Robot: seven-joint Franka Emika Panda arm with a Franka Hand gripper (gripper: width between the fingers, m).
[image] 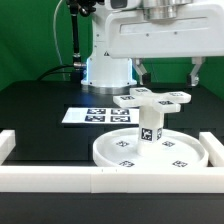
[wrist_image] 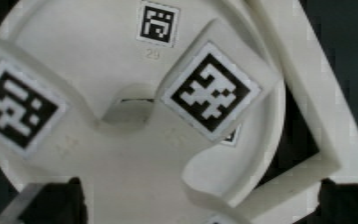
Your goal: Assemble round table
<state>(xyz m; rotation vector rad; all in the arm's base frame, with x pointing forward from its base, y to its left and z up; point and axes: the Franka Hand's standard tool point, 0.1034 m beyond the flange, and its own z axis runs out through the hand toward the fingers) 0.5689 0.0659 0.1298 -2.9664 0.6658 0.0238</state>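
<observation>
The round disc (image: 150, 152) lies flat on the table near the front rail. The short leg (image: 150, 129) stands upright at its middle. The cross-shaped base (image: 152, 98) sits on top of the leg, its tagged arms spread level. My gripper (image: 168, 78) hangs just above the base, open, one finger on each side and nothing held. In the wrist view the base (wrist_image: 194, 95) fills the picture with its tags. My gripper (wrist_image: 197, 208) shows there only as dark fingers (wrist_image: 48, 200) at the edges, apart from each other.
The marker board (image: 88, 116) lies flat behind the disc toward the exterior view's left. The white border rail (image: 90, 181) runs along the front and turns up at both sides. The arm's base (image: 108, 68) stands at the back.
</observation>
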